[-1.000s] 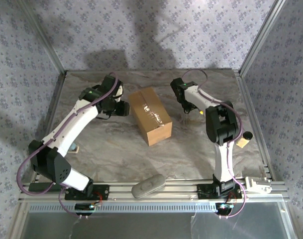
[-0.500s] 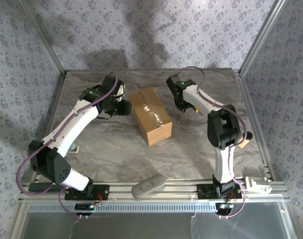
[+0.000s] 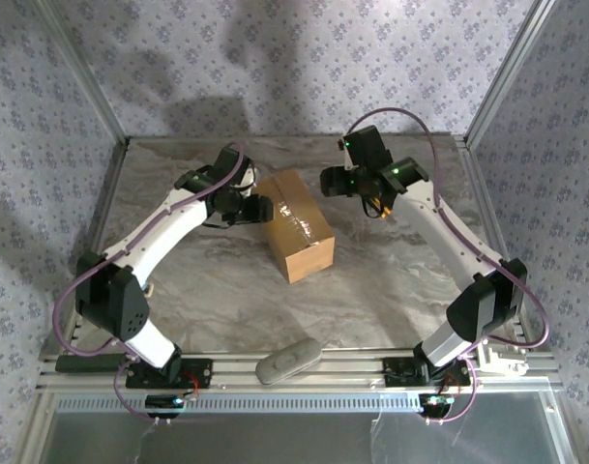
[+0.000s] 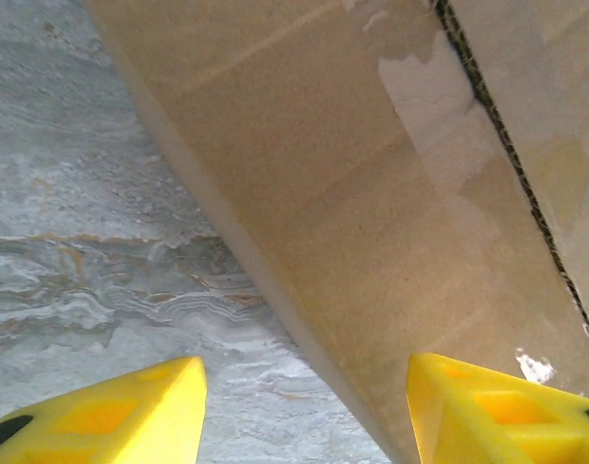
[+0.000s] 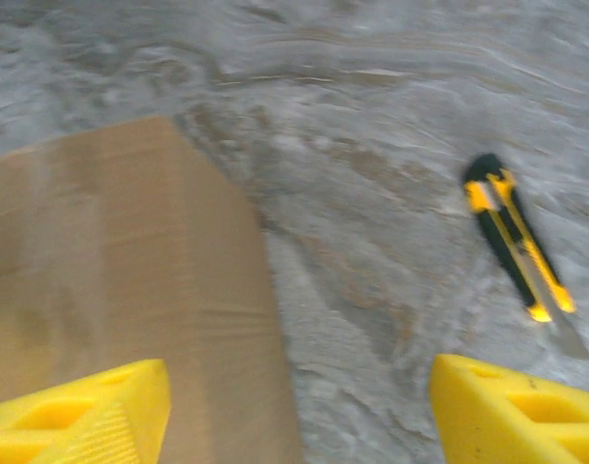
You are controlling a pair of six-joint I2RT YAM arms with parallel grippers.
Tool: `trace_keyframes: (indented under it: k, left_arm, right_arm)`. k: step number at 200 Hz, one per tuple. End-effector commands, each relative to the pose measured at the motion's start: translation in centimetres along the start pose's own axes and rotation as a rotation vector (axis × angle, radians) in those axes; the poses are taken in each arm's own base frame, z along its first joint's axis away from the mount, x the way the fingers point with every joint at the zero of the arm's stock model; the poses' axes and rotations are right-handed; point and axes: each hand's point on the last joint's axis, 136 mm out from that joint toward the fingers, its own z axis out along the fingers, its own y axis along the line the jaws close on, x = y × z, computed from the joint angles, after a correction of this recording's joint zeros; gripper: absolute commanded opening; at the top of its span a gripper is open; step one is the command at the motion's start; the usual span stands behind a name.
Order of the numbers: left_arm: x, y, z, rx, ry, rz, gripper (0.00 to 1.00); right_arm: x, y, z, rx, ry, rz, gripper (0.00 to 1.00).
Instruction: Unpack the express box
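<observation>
The express box [image 3: 292, 224], a brown cardboard carton with a shiny clear-tape seam along its top, lies shut in the middle of the marble table. My left gripper [image 3: 259, 208] is at the box's left side. In the left wrist view its yellow fingers [image 4: 110, 418] stand apart around the lower edge of the box [image 4: 371, 193], and the left gripper [image 4: 304, 418] is open. My right gripper [image 3: 331, 182] hovers by the box's far right corner. It is open and empty [image 5: 294, 416], with the box [image 5: 110, 271] under its left finger.
A yellow and black utility knife [image 5: 518, 249] lies on the table right of the box, seen from above as the knife [image 3: 376, 207]. A grey oblong object [image 3: 288, 360] rests at the front rail and a white part [image 3: 497, 358] at the front right. Patterned walls enclose the table.
My right arm has stretched out and swung left toward the box, and its jaws have opened wide. The left gripper has edged right against the box and opened slightly.
</observation>
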Motion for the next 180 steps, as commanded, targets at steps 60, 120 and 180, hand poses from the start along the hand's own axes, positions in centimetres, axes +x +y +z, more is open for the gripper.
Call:
trace_keyframes:
  k: [60, 120, 180]
  left_arm:
    - [-0.6, -0.3, 1.9, 0.073, 0.004, -0.087, 0.56]
    - [0.8, 0.7, 3.3, 0.043, 0.053, -0.100, 0.55]
    - [2.0, 1.9, 4.4, 0.003, 0.097, -0.099, 0.52]
  right_arm:
    - [2.1, 5.5, 3.7, -0.042, 0.051, -0.144, 0.79]
    - [4.1, 6.0, 6.5, 0.047, 0.100, -0.221, 0.80]
    - [5.0, 4.9, 7.4, 0.209, 0.108, -0.318, 0.78]
